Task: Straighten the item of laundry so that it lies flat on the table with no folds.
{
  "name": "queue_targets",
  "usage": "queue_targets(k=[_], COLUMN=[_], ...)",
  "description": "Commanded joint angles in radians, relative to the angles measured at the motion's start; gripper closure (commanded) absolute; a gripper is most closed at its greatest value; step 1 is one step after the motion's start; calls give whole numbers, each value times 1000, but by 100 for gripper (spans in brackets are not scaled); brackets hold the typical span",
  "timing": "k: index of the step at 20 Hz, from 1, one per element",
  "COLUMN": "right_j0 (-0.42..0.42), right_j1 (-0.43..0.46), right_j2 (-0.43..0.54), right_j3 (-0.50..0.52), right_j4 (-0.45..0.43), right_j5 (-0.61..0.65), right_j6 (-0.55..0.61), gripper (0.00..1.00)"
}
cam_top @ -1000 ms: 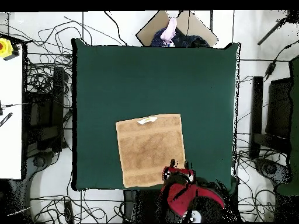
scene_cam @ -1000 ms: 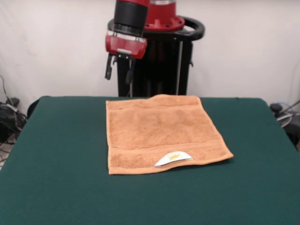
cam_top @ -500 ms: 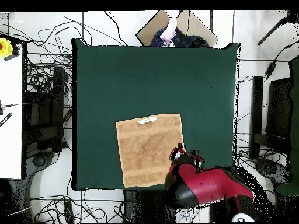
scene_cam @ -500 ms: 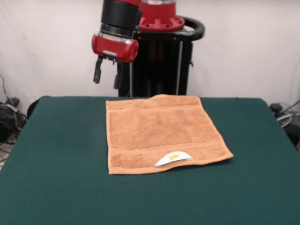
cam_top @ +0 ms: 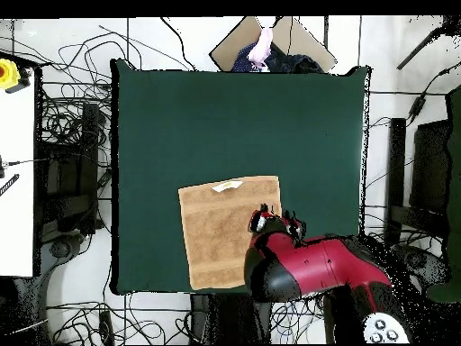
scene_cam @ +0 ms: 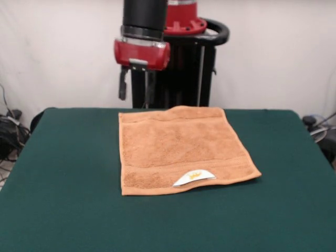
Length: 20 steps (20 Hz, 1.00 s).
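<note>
The item of laundry [scene_cam: 181,149] is an orange-tan towel spread on the green table [scene_cam: 63,173], near its far edge. A woven band and a white label [scene_cam: 194,177] run along the towel's near edge, and the near right corner looks slightly lifted. My gripper [scene_cam: 135,97] hangs open and empty in the air above the towel's far left corner. In the overhead view the towel [cam_top: 216,230] lies close to the table's [cam_top: 225,117] lower edge, label [cam_top: 226,186] on its upper edge, and my gripper [cam_top: 273,216] is over its right side. The arm hides the towel's lower right corner there.
Tangled cables [cam_top: 67,126] cover the floor around the table. A white bench [cam_top: 16,171] stands at the left and black equipment [cam_top: 432,171] at the right. Pink and dark cloths and a cardboard sheet [cam_top: 275,38] show beyond the table's upper edge.
The gripper swung out to the side of the towel's far left corner, then came back and higher, and now hangs over the towel. The towel has not moved.
</note>
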Motion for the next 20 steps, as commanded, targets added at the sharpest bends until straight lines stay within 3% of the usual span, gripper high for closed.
queue_targets(k=[1,3,6,8,11,15,20], right_j0=[6,-41,-20,19,128,200,169], right_j1=[170,199,192,186,179,179,96], right_j2=[232,328,344,309,175,70,73], right_j3=[-23,-13,-28,-59,-151,-241,-215], right_j4=[18,30,48,41,6,-18,88], right_j5=[-43,-35,5,35,85,130,213], right_j6=[-98,-137,-133,-111,-28,21,-16], gripper=[0,0,0,0,0,0,0])
